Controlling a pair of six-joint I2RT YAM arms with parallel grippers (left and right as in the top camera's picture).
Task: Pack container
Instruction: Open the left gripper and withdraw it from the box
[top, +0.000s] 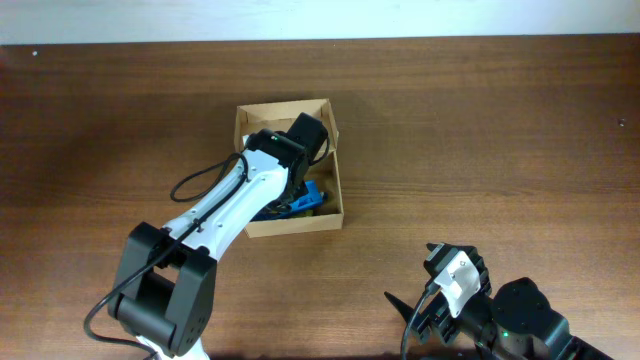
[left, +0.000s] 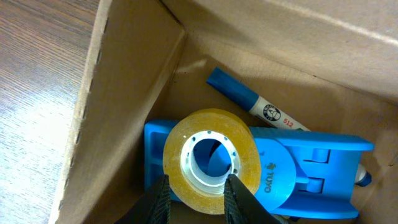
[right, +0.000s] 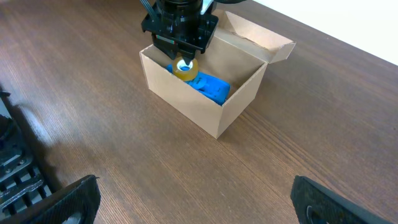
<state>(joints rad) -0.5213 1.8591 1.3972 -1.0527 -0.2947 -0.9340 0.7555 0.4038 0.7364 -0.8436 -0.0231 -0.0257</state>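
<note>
The container (top: 337, 170), a tan cardboard box with its flap lid open, stands mid-table; it also shows in the right wrist view (right: 186, 102) and the left wrist view (left: 124, 93). Inside lie a blue tape dispenser (left: 311, 168) with a yellow tape roll (left: 177, 146) and a blue marker (left: 255, 106). My left gripper (left: 196, 199) reaches down into the box, its fingers opening at the lower rim of the tape roll. My right gripper (right: 199, 199) is open and empty over bare table at the front right, well away from the box.
The box's lid flap (right: 261, 37) leans out at the far side. Brown wooden table (top: 500, 130) lies all around the box. The right arm (top: 500, 320) sits at the front right edge.
</note>
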